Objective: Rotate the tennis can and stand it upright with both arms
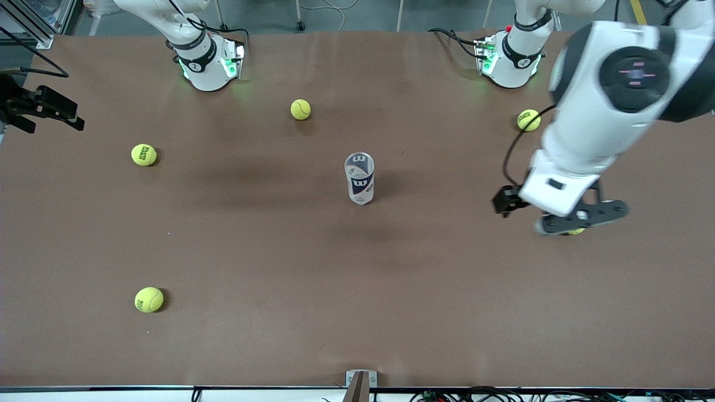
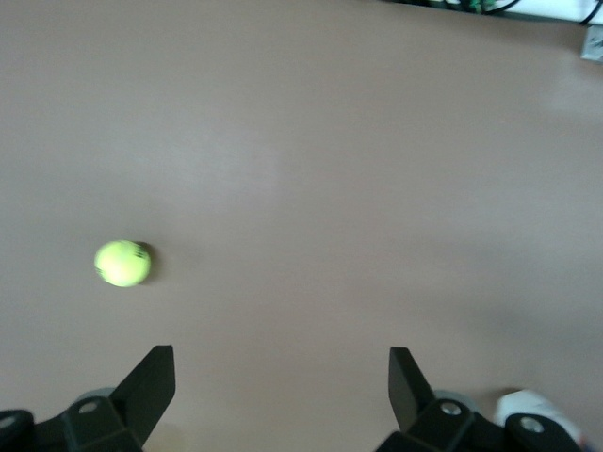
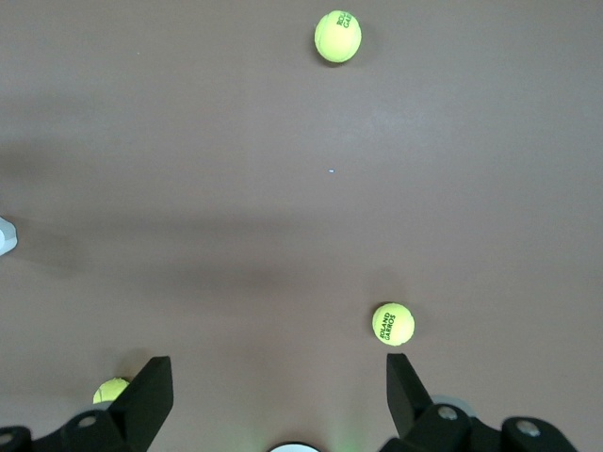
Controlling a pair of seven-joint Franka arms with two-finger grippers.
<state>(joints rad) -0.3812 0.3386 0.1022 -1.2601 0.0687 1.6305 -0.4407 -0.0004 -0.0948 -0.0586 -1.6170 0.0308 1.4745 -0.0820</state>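
The tennis can (image 1: pixel 360 178), a clear tube with a white and navy "W" label, stands upright at the middle of the table with no gripper touching it. My left gripper (image 1: pixel 581 219) hangs over the table toward the left arm's end, well away from the can. In the left wrist view my left gripper (image 2: pixel 280 363) is open with only bare table between its fingers. My right gripper (image 3: pixel 278 372) is open too, high over the table near the right arm's base. It shows in part at the front view's left edge. A sliver of the can (image 3: pixel 5 235) shows at the right wrist view's edge.
Several yellow-green tennis balls lie scattered: one (image 1: pixel 300 109) near the right arm's base, two (image 1: pixel 144 154) (image 1: pixel 149 300) toward the right arm's end, one (image 1: pixel 528 120) near the left arm's base, one (image 1: pixel 575 230) half hidden under the left gripper. My black right gripper juts in at the table's edge.
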